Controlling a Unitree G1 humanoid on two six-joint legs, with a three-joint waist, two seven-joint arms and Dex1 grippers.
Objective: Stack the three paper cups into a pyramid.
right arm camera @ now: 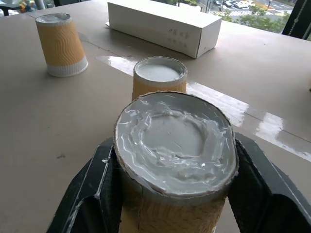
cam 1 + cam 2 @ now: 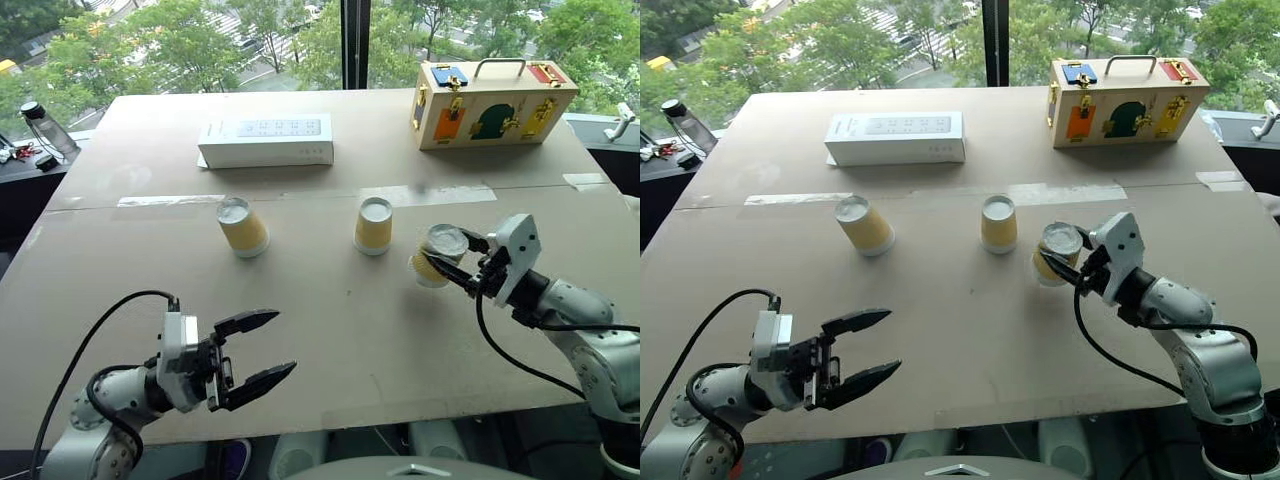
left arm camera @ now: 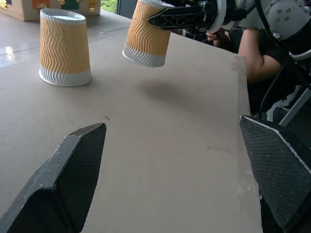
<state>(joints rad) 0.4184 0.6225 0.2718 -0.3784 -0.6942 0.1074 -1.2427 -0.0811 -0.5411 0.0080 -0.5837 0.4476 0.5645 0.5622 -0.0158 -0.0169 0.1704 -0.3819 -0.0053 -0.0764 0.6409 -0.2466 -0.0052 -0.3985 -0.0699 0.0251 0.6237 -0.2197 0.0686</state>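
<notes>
Nearest to the robot, the left gripper (image 2: 262,350) hovers over the front part of the brown table (image 2: 350,330), its two black fingers spread wide and nothing between them. A little farther, on the right, the right gripper (image 2: 455,262) is clamped on one upside-down paper cup (image 2: 438,252), lifted above the table and tilted. Just beside it stands the middle cup (image 2: 374,225), upside down on the table, and the left cup (image 2: 243,226) is well apart. Farther back lie a white box (image 2: 266,139) and a wooden case (image 2: 492,102)
</notes>
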